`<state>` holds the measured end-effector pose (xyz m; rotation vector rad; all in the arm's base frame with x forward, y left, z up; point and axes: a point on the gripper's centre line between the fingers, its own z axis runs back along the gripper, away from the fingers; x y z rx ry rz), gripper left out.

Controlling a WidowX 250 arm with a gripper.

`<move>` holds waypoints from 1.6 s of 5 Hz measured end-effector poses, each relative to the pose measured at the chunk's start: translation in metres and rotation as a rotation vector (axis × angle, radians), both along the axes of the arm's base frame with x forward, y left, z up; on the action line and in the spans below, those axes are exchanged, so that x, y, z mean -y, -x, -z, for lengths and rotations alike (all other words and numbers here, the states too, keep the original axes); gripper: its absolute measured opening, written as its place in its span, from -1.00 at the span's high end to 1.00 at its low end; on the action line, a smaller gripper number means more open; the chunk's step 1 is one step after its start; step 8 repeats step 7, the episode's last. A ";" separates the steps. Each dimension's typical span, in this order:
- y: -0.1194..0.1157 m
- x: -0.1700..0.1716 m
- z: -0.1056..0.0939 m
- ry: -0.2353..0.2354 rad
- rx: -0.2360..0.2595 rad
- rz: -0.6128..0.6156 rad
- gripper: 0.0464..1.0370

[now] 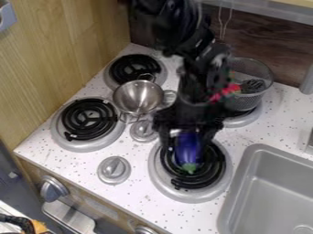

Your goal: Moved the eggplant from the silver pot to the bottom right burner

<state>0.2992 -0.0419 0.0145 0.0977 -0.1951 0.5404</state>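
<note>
In the camera view, we find the eggplant [187, 150] over the coil of the bottom right burner [154, 171], directly beneath the gripper [187, 144] and between its two spread fingers. We read the jaws as open, one on each side of the purple body near its upper end; whether either side grazes the skin, we cannot tell. The long axis runs nearly up and down the view, with the green stem end nearest the counter's front edge and the thick end back under the arm. The jaws face each other across that axis, so they bracket the width and leave the stem end poking out in front. The silver pot [138, 96] stands up and to the left of this burner, apart from the eggplant, so we judge the carrying done and the placing all but finished. What seems left for us is to clear the arm straight up, keeping the opening square to the axis. A sideways drift or a twist on the way out could catch the rounded flank and roll the eggplant across the coil, perhaps toward the sink [269, 178] on the right, since nothing but the coil's ridges would check it.
</note>
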 end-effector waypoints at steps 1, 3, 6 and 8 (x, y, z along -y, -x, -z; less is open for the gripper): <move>0.000 0.000 -0.007 0.009 0.014 -0.026 -0.93; -0.011 -0.025 -0.022 -0.011 0.036 0.023 -0.93; -0.024 -0.086 -0.032 -0.028 0.119 0.309 -0.93; -0.041 -0.107 -0.040 -0.017 0.156 0.355 -0.93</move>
